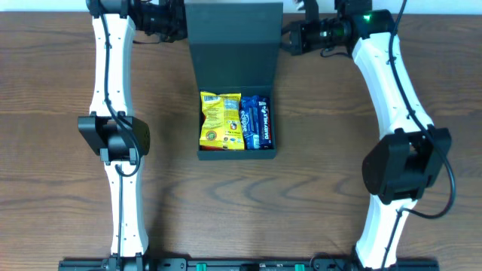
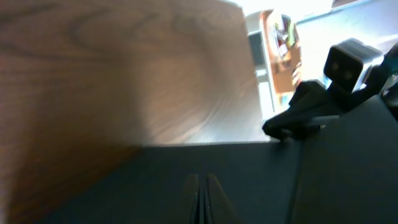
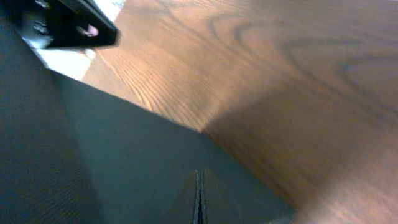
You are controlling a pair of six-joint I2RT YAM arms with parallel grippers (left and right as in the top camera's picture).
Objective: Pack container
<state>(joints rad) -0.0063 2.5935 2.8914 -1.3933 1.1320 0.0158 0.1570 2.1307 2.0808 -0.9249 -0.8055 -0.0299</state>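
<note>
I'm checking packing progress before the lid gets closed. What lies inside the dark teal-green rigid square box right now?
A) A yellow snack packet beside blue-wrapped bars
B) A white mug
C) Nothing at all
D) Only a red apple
A: the overhead view shows a yellow snack packet lying beside blue-wrapped bars inside the dark teal-green rigid square box, whose flap lid stands open.

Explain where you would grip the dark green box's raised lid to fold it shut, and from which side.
I'd grip the lid at its free far edge, near a corner, coming in from the side. It stands up thin from the hinge behind the snack packets, so probably only its edges suit a pinch.
</note>
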